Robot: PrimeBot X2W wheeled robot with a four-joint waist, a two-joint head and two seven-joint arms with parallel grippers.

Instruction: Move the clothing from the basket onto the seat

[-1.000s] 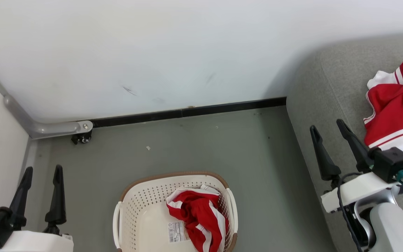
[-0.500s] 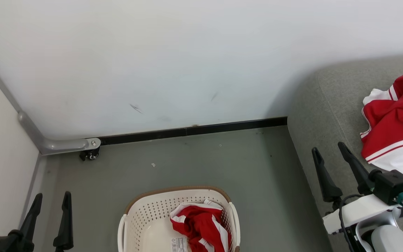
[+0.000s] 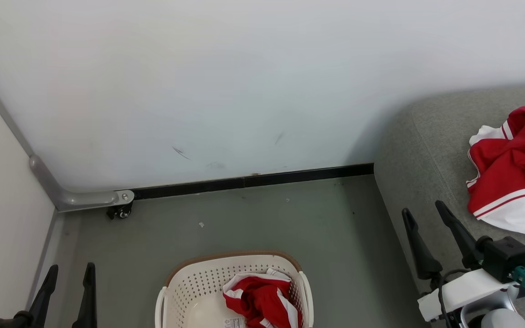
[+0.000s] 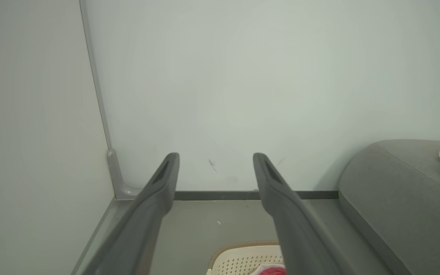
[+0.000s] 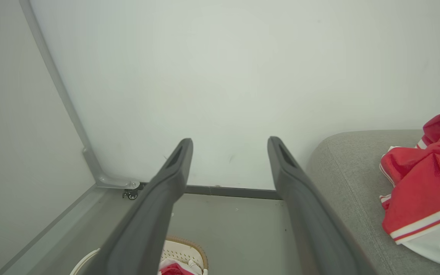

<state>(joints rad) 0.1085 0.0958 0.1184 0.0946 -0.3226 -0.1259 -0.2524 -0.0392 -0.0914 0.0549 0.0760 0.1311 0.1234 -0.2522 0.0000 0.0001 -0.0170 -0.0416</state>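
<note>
While garments [image 3: 508, 177] number two, basket [image 3: 189, 284] one

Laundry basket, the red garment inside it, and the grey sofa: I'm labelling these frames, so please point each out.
laundry basket [image 3: 198, 284], head view, perforated inner wall.
red garment in the basket [image 3: 262, 300], head view, crumpled red middle.
grey sofa [image 3: 419, 150], head view, bare rounded corner.

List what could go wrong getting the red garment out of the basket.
1. The red garment lies bunched against the laundry basket's right wall; a grasp there could catch the perforated wall and lift the basket.
2. The basket is partly cut off at the head view's bottom edge, so a reach is poorly seen.
3. The right hand's wrist sits near the second garment on the sofa and could drag it off.
</note>
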